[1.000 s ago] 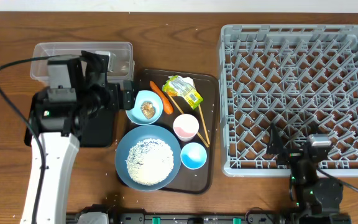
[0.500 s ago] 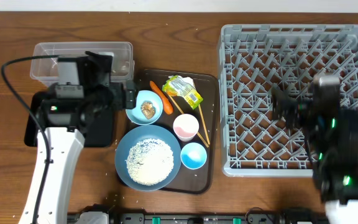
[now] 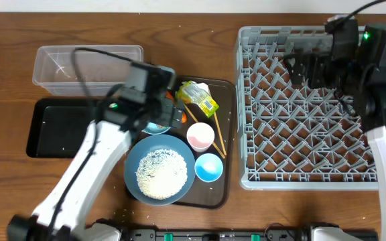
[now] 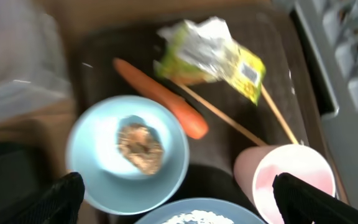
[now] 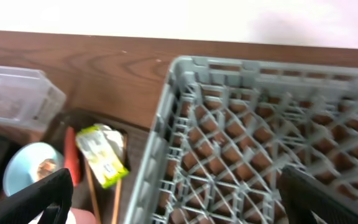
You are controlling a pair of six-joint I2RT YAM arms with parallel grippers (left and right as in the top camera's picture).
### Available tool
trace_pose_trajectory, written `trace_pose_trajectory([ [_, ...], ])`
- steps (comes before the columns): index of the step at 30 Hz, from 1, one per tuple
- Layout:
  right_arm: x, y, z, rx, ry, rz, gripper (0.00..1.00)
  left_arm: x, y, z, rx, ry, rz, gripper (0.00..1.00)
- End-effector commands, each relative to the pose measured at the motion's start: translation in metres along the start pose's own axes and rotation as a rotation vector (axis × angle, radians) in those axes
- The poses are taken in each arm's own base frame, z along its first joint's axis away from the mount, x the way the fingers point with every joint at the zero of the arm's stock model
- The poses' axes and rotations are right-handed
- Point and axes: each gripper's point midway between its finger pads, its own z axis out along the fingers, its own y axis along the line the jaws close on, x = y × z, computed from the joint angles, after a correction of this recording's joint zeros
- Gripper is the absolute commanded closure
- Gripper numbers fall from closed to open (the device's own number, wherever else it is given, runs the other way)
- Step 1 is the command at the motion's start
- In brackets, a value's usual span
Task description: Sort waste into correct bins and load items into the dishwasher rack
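Two arms of mine reach over the wooden bench (image 3: 5,40), and both pairs of jaws stand wide apart, holding nothing. My right jaws hover above the far edge of the grey dishwasher rack (image 3: 293,134), which fills the right side. Left of it lies the dark brown serving tray (image 3: 228,114), with my left jaws hanging over its far half. Further left, the clear tub (image 3: 66,67) sits at the back, the black tray (image 3: 59,127) just in front of it. On the serving tray, the big blue plate-bowl (image 3: 131,161) takes the near end and the small light-blue bowl (image 4: 92,137) sits behind it. The pink cup (image 3: 200,136) and light-blue cup (image 3: 208,167) stand right of the plate-bowl. The orange carrot (image 4: 163,96) lies just beside the small bowl, with the green-yellow wrapper (image 4: 213,53) beyond it. The chopsticks (image 4: 229,118) run out from under the wrapper toward the pink cup. A brown lump (image 4: 140,146) rests in the small bowl, and white rice (image 3: 159,173) covers the plate-bowl.
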Motion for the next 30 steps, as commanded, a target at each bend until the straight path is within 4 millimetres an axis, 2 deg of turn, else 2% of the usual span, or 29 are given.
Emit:
trace_pose_trajectory([
  [1,-0.006,0.017,0.002,-0.115,-0.004,0.03,0.01,0.005,0.001,0.02,-0.023,0.057,-0.01,0.02],
  [3,-0.005,0.016,0.003,-0.115,0.001,0.031,0.07,0.011,0.003,0.033,-0.025,0.093,-0.012,0.0],
  [4,-0.005,0.015,0.004,-0.105,0.002,0.032,0.12,0.012,0.003,0.038,-0.026,0.105,-0.013,0.03],
  [7,-0.005,0.011,0.005,-0.085,0.002,0.032,0.25,0.015,0.004,0.053,-0.023,0.125,-0.014,0.17],
  [12,-0.004,0.007,0.005,-0.064,0.003,0.033,0.31,0.017,0.002,0.071,-0.02,0.146,-0.008,0.43],
  [15,-0.004,0.005,0.006,-0.049,0.006,0.034,0.31,0.023,0.001,0.081,-0.02,0.173,-0.006,0.5],
  [21,-0.002,-0.001,0.007,-0.018,0.011,0.036,0.31,0.033,0.003,0.095,-0.025,0.219,-0.009,0.53],
  [30,-0.001,-0.002,0.007,-0.014,0.016,0.037,0.3,0.048,0.006,0.111,-0.029,0.277,-0.013,0.71],
])
